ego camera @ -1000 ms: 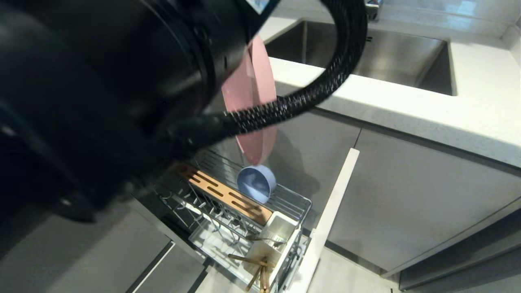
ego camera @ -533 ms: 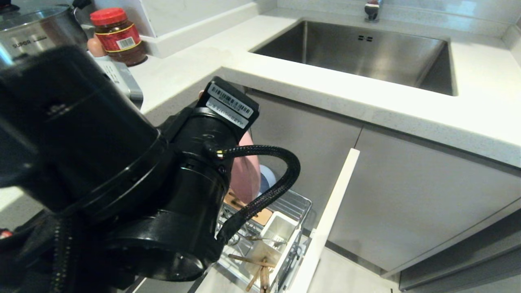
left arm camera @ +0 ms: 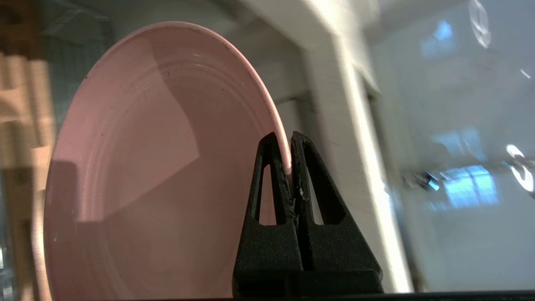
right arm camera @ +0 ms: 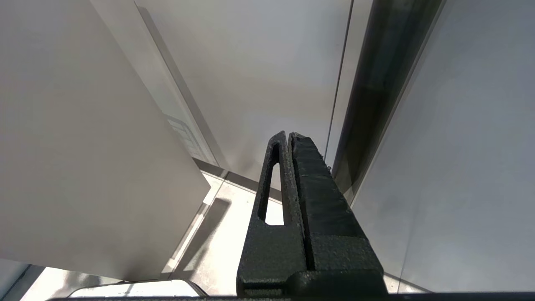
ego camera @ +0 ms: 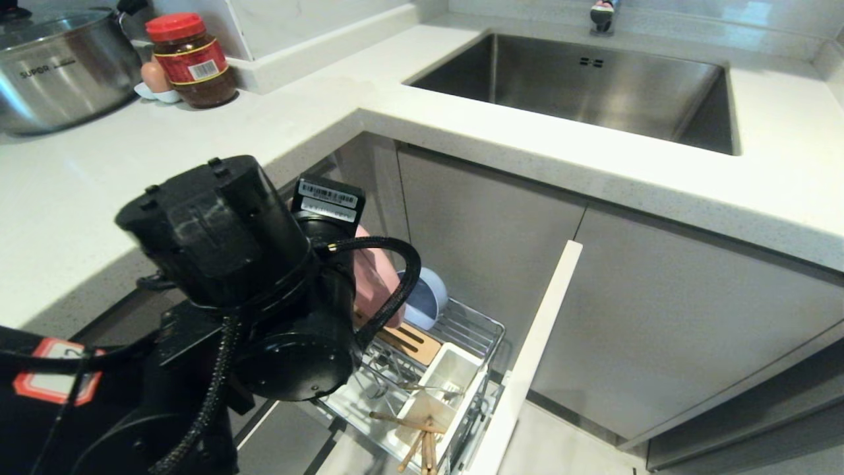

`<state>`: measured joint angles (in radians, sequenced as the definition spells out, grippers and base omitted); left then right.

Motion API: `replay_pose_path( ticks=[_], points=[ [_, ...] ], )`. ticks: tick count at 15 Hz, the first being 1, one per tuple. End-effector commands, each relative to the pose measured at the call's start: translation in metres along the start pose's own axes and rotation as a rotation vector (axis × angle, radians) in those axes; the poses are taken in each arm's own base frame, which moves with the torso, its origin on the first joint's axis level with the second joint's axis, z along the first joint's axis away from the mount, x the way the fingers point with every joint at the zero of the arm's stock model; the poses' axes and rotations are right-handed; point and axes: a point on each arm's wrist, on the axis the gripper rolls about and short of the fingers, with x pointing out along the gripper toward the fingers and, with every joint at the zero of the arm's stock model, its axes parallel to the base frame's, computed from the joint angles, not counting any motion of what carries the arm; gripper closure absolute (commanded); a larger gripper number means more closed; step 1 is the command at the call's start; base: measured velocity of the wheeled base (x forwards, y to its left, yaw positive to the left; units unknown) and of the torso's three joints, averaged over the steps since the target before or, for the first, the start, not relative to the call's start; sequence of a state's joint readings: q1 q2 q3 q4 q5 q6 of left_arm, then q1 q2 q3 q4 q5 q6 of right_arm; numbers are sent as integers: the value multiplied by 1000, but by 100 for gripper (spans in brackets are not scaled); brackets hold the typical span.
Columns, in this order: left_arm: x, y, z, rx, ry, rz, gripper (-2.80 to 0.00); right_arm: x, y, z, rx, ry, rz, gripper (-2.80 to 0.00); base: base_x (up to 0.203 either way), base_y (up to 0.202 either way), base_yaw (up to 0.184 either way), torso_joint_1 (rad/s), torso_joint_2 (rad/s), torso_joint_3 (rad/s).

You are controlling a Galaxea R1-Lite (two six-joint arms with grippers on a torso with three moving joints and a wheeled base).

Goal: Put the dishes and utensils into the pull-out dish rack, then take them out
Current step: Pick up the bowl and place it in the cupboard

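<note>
The left gripper point(left arm camera: 289, 140) is clamped on the rim of the pink plate point(left arm camera: 146, 175), holding it on edge above the pull-out dish rack point(ego camera: 478, 330), just in front of the pale-blue bowl point(ego camera: 425, 300) that stands in the rack. At the rack's near end the wooden chopsticks point(ego camera: 415, 443) lean in a white utensil cup point(ego camera: 455, 369), and a slim metal utensil point(ego camera: 422, 387) lies just behind them. The right gripper point(right arm camera: 288, 138) hangs beside the grey cabinet fronts, fingers pressed together on nothing
</note>
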<state>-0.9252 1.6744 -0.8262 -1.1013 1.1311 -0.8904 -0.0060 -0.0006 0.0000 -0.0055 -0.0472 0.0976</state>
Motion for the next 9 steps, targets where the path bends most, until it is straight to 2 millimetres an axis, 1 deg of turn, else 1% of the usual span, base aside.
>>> replay_pose_path(
  ticks=[1, 4, 5, 9],
  points=[
    [9, 16, -13, 7, -21, 56, 0, 0, 0, 0, 1, -3, 0, 0, 0, 0, 0, 0, 0, 0],
    [16, 31, -17, -28, -21, 116, 0, 0, 0, 0, 1, -3, 0, 0, 0, 0, 0, 0, 0, 0],
    [18, 36, -18, -13, -18, 139, 0, 0, 0, 0, 1, -3, 0, 0, 0, 0, 0, 0, 0, 0],
    [19, 57, -23, 1, -3, 227, 0, 0, 0, 0, 1, -3, 0, 0, 0, 0, 0, 0, 0, 0]
  ],
)
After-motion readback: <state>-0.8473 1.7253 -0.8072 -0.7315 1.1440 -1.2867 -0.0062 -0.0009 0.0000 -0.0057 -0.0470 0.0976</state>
